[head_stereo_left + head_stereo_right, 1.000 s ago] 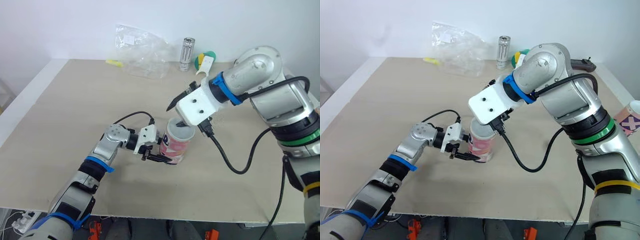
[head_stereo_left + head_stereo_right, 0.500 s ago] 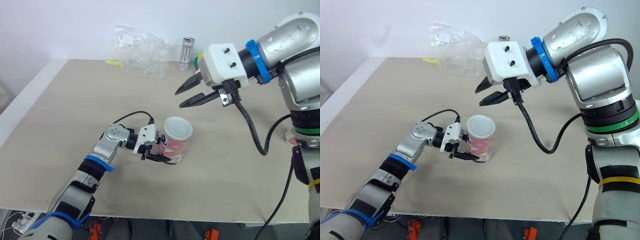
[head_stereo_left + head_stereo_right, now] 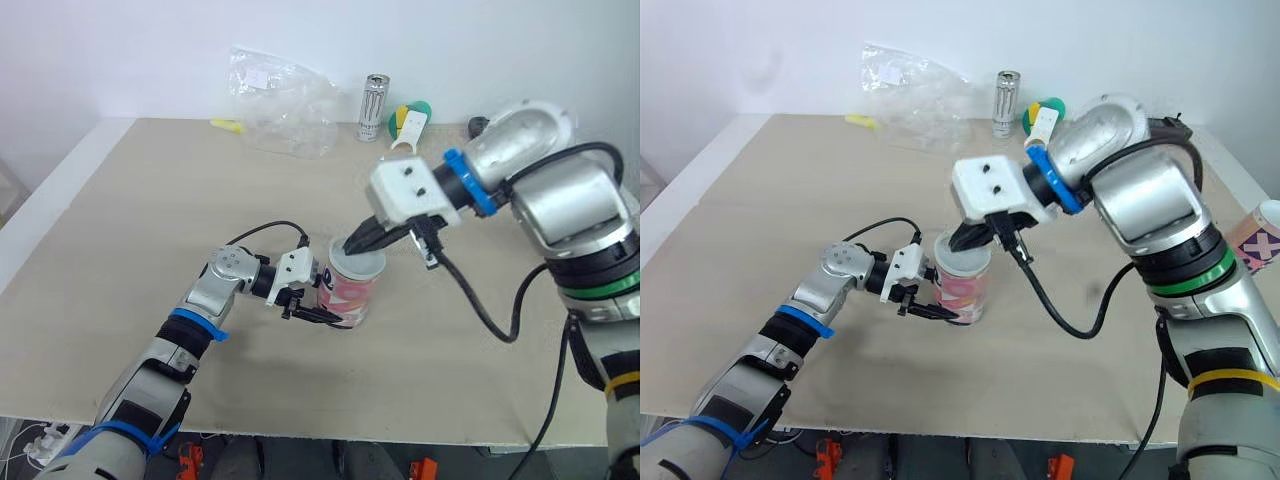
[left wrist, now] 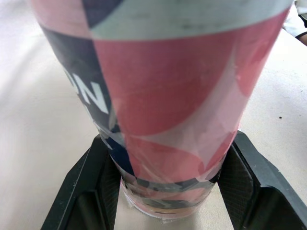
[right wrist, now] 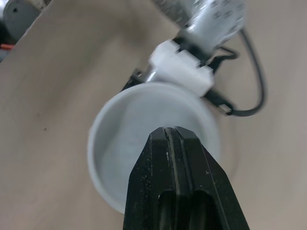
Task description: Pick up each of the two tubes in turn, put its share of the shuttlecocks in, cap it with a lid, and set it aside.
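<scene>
A pink, white and dark patterned tube (image 3: 352, 295) stands upright mid-table with a white lid (image 3: 362, 265) on its top. My left gripper (image 3: 330, 318) is shut on the tube near its base, one finger (image 4: 91, 191) on each side. From the right, my right gripper (image 3: 350, 247) reaches down with its fingers (image 5: 180, 158) shut together and their tips on the lid (image 5: 124, 143). A second patterned tube (image 3: 1260, 235) stands at the table's right edge.
At the back of the table lie a crumpled clear plastic bag (image 3: 280, 100), a silver can (image 3: 375, 108), a green and yellow object (image 3: 410, 120) and a small yellow item (image 3: 228, 126). The right arm's black cable (image 3: 480, 315) hangs over the table.
Half a second ago my right gripper hung open above and behind the tube. It has come down, shut, and its tips now sit on the lid. The left gripper and tube stayed put.
</scene>
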Robot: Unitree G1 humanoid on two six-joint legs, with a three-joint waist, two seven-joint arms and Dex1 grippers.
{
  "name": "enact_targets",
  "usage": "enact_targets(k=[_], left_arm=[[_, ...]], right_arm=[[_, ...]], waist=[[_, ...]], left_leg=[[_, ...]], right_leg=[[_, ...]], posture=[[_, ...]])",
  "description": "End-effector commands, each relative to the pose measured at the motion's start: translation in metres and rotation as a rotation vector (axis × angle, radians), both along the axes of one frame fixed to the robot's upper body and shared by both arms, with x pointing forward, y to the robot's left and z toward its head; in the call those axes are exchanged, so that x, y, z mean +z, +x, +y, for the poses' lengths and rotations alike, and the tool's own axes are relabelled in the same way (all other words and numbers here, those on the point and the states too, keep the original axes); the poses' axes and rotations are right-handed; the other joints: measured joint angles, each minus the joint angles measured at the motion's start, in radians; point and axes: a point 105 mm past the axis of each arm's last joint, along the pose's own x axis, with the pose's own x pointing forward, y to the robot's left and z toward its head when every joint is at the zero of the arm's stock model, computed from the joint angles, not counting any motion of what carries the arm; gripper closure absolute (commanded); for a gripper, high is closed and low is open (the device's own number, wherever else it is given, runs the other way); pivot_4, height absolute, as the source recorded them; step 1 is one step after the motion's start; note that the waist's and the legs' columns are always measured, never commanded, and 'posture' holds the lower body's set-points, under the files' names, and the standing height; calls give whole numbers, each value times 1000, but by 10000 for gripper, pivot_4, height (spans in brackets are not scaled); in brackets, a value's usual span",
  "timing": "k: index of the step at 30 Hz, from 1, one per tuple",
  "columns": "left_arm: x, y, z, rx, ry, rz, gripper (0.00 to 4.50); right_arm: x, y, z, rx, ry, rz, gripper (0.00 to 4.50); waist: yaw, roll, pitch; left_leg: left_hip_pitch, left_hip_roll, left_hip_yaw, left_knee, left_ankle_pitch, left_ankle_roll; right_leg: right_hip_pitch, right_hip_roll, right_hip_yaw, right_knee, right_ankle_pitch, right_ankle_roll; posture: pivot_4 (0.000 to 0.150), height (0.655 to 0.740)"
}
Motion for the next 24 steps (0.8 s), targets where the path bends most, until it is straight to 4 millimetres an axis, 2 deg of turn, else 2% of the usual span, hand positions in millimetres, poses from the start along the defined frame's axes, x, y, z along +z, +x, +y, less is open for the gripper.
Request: enact_targets(k=[1,7,10,14,17,20,22,24], left_arm=[[-35,-3,18,40,148,75,19871],[-35,-2,19,45,148,74,19871],[-36,-3,19,47,147,77,19871],[-36,-3,20,48,146,78,19871],[-36,-4,20,51,144,78,19871],[-37,-4,20,50,144,78,19871],[-37,-5,20,50,144,78,19871],[-37,-5,20,48,143,77,19871]], right_arm=[[-10,-3,-1,50,-102,-42,44467],[-33,0,-6,112,-256,-88,44467],[-44,14,-10,119,-361,-175,44467],[-47,11,-2,156,-329,-150,44467],[-27,6,15,147,-146,-89,44467],[-3,-5,15,130,-4,9,44467],[17,-4,5,60,95,44,38286],[28,-5,-9,-2,148,58,31524]], waist=[[0,0,0],[0,-1,-1],[-1,-5,-5],[-4,-12,-12],[-10,-15,-15],[-11,-14,-14],[-10,-13,-13],[-5,-11,-12]], left_leg=[[0,0,0,0,0,0],[2,0,0,0,0,0],[5,0,1,-2,0,0],[13,1,1,-6,0,0],[14,2,1,-6,0,0],[13,2,1,-7,0,0],[10,1,1,-8,0,0],[7,1,1,-9,0,0]], right_leg=[[0,0,0,0,0,0],[1,0,0,0,0,0],[3,0,0,0,0,-1],[5,0,0,0,-4,-7],[6,0,0,0,-3,-8],[7,0,0,0,-2,-8],[5,0,0,0,-1,-5],[3,0,1,0,-2,-4]], posture=[[1500,7400],[1500,7400],[1500,7400],[1500,7400],[1500,7400],[1500,7400],[1500,7400],[1500,7400]])
